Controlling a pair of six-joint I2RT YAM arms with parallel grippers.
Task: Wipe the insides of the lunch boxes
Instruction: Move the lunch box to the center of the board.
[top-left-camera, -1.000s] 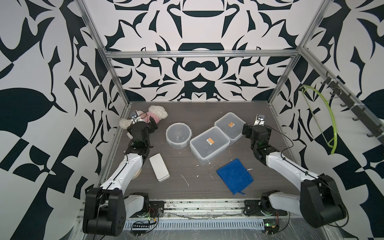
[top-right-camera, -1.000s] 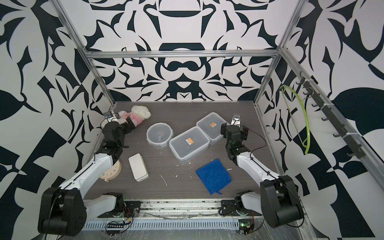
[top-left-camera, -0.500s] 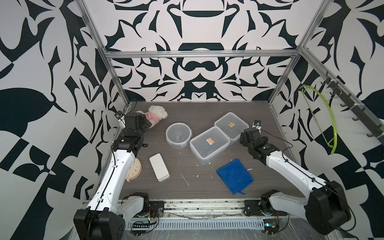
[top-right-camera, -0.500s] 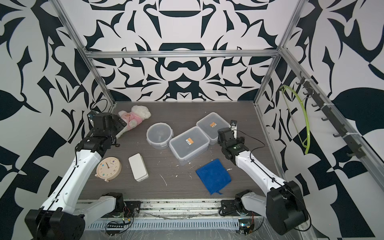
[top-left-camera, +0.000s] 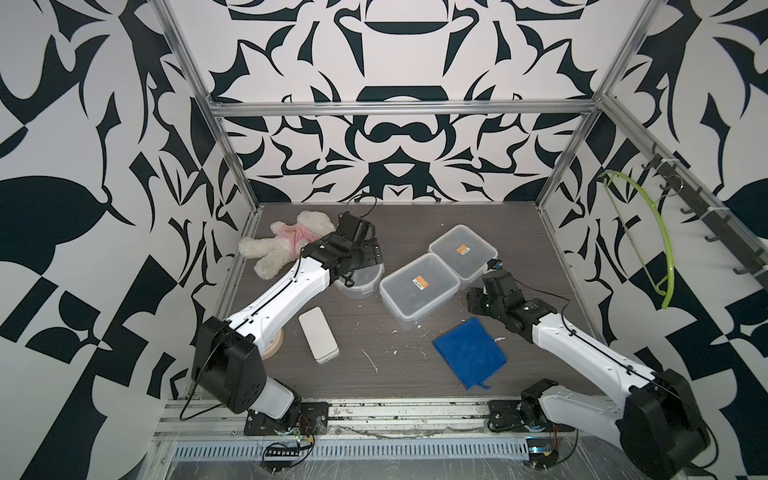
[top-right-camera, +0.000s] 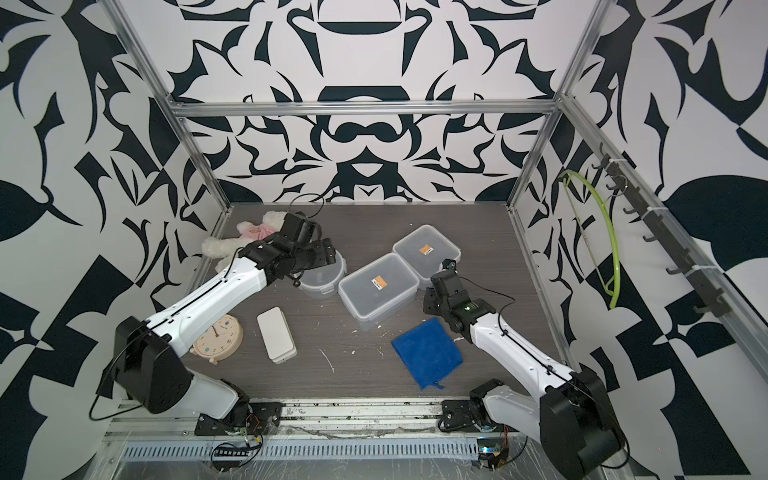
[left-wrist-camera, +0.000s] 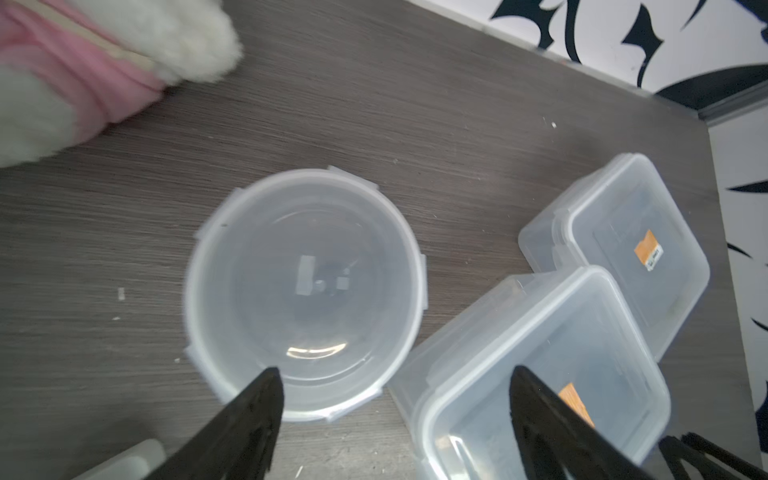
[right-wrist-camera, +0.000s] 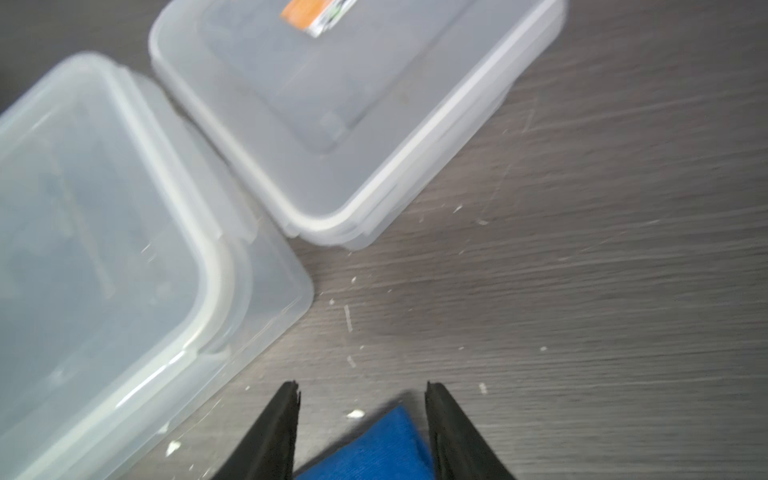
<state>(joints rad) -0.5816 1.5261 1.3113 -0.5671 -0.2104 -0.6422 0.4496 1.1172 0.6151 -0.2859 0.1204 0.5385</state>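
Observation:
Three translucent lunch boxes stand mid-table. The round one (left-wrist-camera: 305, 291) has clip tabs round its rim. The near rectangular box (top-left-camera: 419, 286) and the far one (top-left-camera: 463, 251) wear lids with orange stickers. My left gripper (left-wrist-camera: 395, 374) hovers open above the round box's near rim, one finger over it and one over the near rectangular box (left-wrist-camera: 536, 374). My right gripper (right-wrist-camera: 362, 388) is open, jaws half apart. It hangs low over the far corner of a blue cloth (right-wrist-camera: 374, 449) (top-left-camera: 469, 353), which lies flat in front of the boxes. It holds nothing.
A plush bear in pink (top-left-camera: 286, 245) lies at the back left. A flat white case (top-left-camera: 318, 340) and a round clock (top-right-camera: 218, 338) sit front left, under my left arm. White crumbs dot the table. A green hanger (top-left-camera: 648, 232) hangs on the right wall.
My left arm swung from the back-left corner to above the round box. My right gripper moved forward and down to the cloth's corner, and its jaws narrowed.

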